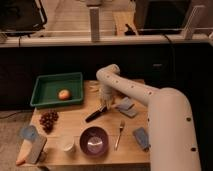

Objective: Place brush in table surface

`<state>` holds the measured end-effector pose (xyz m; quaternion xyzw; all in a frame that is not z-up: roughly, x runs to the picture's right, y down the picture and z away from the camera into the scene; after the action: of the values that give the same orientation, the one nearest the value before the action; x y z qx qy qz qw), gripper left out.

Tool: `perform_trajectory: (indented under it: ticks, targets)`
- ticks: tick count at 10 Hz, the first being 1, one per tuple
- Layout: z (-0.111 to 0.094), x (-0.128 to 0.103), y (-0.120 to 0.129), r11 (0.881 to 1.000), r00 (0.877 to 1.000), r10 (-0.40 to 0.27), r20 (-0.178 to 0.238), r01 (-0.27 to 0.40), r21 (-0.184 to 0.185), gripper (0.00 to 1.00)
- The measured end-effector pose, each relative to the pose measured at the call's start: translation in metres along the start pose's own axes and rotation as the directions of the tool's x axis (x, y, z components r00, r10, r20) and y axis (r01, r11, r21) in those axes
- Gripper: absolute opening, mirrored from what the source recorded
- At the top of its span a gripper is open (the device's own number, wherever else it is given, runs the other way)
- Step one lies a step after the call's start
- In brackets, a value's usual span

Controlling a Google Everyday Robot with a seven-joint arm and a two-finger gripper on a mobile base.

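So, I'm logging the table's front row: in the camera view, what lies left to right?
Grey-blue flat object, white cup, purple round bowl, thin silver fork, blue rectangular sponge. The hand sits behind, at the black-handled brush.

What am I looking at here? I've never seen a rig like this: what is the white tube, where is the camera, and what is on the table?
The white tube is a robot arm, reaching in from the lower right. There is only one picture, looking down on the table from over the arm. At the arm's tip is its gripper, low over the middle of the wooden table, right at the upper end of a black-handled brush. I cannot tell whether it holds the brush. Also on the table are a green tray with a round fruit in it, grapes, a purple bowl, a white cup and a fork.
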<state>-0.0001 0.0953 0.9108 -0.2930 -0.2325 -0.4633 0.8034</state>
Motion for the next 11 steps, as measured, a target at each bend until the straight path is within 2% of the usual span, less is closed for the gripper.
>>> perform_trajectory:
  ticks: [7, 11]
  targets:
    - [-0.011, -0.001, -0.001, 0.997, 1.000, 0.001, -0.023, 0.001, 0.081, 0.80]
    - [-0.011, -0.001, 0.000, 0.997, 1.000, 0.003, -0.024, -0.001, 0.082, 0.80]
